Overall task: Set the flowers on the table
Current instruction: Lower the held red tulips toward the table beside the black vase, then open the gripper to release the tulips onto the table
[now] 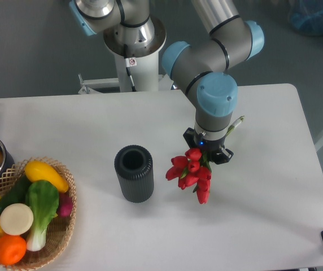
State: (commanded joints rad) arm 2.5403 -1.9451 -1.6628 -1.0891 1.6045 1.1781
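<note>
Gripper (208, 148): closed on flowers (191, 172), red buds hanging lower-left
Table (263, 192): white, beneath
Vase (134, 173): dark, upright, left of buds

The worktop (263, 226) looks smooth and matt white. The vase (134, 173) is dark, ribbed, matt; the basket (65, 226) is woven wicker.

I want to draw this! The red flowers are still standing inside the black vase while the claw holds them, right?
Not quite. The camera view shows the flowers out of the black vase, beside it on its right, gripped by the claw.
</note>
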